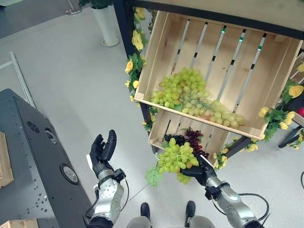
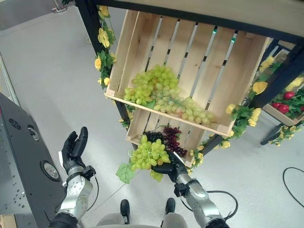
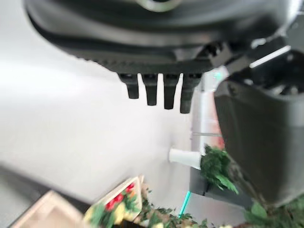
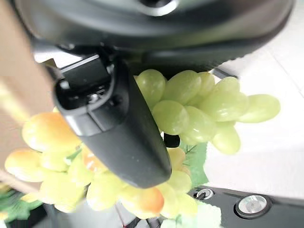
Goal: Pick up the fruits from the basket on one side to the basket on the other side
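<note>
The right hand (image 1: 197, 171), a dark hand on a silver-grey arm, has its fingers and thumb curled round a bunch of pale green grapes with a green leaf (image 1: 175, 159), held in the air just in front of the lower of two tilted, slatted pale wooden crates. In the right wrist view, the thumb (image 4: 118, 128) lies across the bunch of pale green grapes with a green leaf (image 4: 209, 109), with grapes showing on both sides of it. Just beyond the right hand, inside the lower slatted wooden crate (image 1: 159, 135), lie a cluster of dark purple-black grapes (image 1: 173, 139) and, touching it, a cluster of dark red grapes (image 1: 194, 138). Above and beyond the right hand, the upper slatted wooden crate (image 1: 156, 57) holds a heap of pale green grape bunches (image 1: 190, 95) resting against its lower front edge. Yellow artificial flowers with green leaves (image 1: 134, 64) run along the dark frame (image 1: 121, 23) on the side of the crates toward the left hand. The left hand (image 1: 101, 153) is raised over the grey floor (image 1: 71, 66), well apart from the crates and from the right hand, fingers straight and pointing upward, holding nothing; in the left wrist view its fingertips (image 3: 151, 92) stand in a row over blurred floor. On the outer side of the left hand is a dark grey perforated metal platform (image 1: 28, 156) with round fittings. A white conical planter (image 1: 106, 23) stands on the floor far beyond the left hand.
</note>
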